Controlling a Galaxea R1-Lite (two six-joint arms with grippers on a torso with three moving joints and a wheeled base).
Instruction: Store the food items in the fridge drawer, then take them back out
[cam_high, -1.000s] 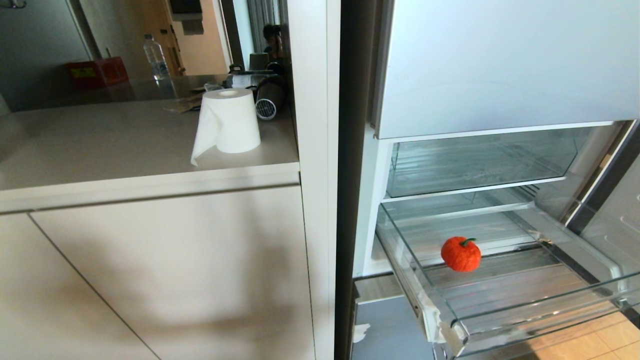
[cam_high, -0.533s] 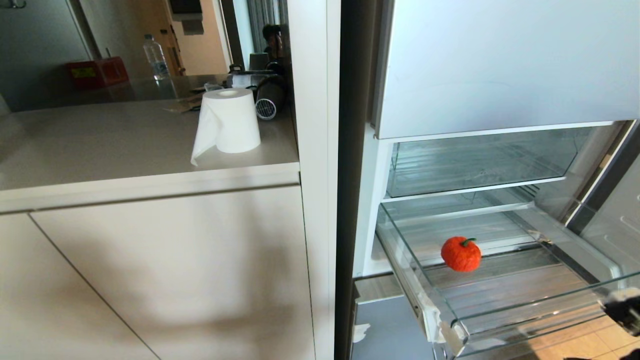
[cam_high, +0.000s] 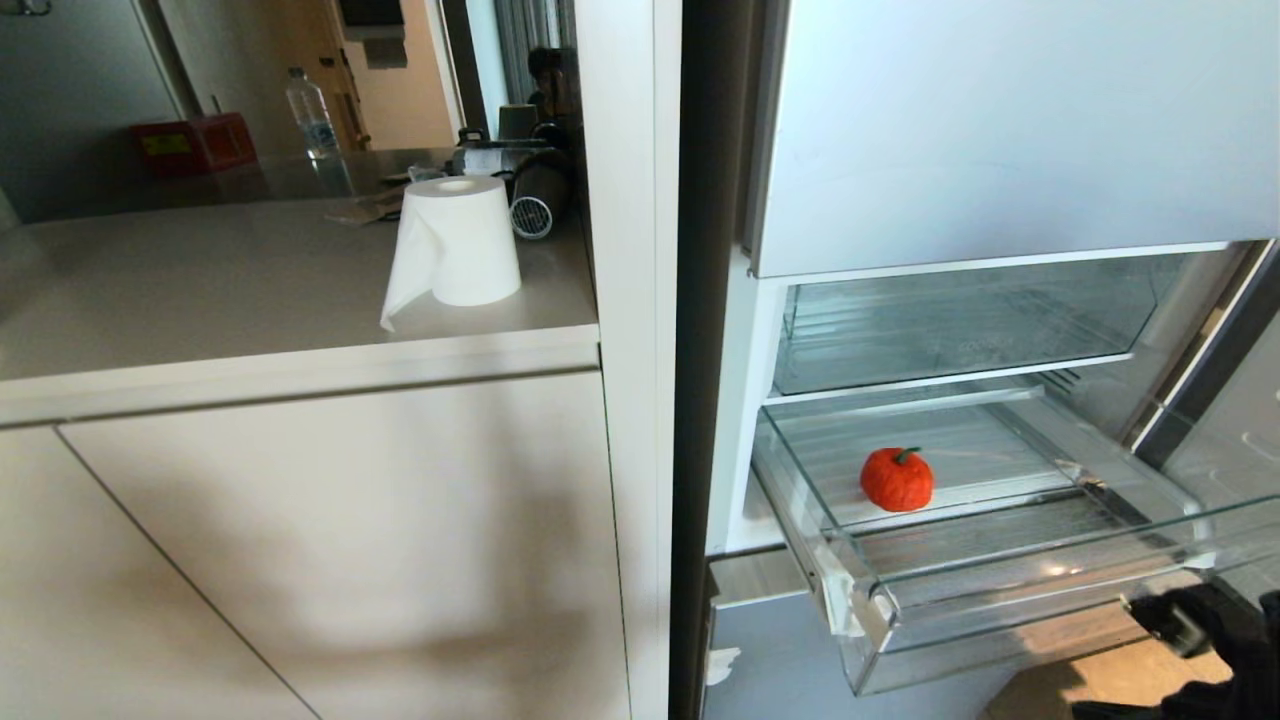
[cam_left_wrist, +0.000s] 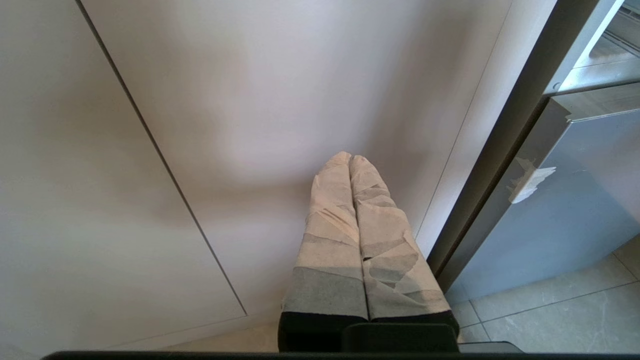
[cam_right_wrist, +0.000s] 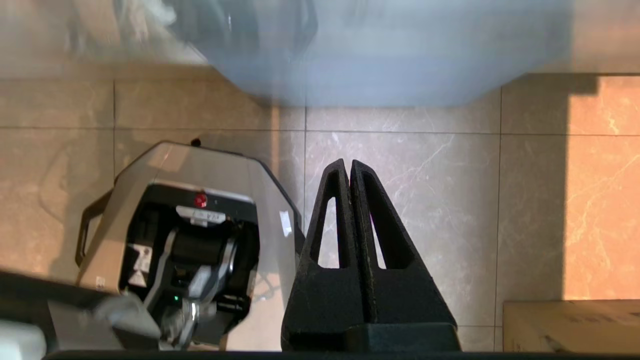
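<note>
One orange-red fuzzy fruit with a green stem, a food item (cam_high: 897, 479), lies inside the fridge drawer (cam_high: 1040, 570), toward its left rear. The clear drawer stands partly pulled out, with torn white tape (cam_high: 850, 608) at its front left corner. My right arm (cam_high: 1200, 625) shows as a black shape at the drawer's front right, just below the rim. In the right wrist view the right gripper (cam_right_wrist: 350, 165) is shut and empty, pointing down at the floor tiles. The left gripper (cam_left_wrist: 350, 157) is shut and empty, parked low facing the cabinet door.
A second clear bin (cam_high: 950, 320) sits above the drawer. A silver-blue fridge panel (cam_high: 770, 650) lies below it. A paper roll (cam_high: 458, 240) stands on the counter (cam_high: 200, 290) to the left. My own base (cam_right_wrist: 185, 240) and a cardboard box (cam_right_wrist: 570, 325) are on the floor.
The drawer has slid inward, carrying the fruit back with it. My right arm has risen into the head view at the drawer's front right corner.
</note>
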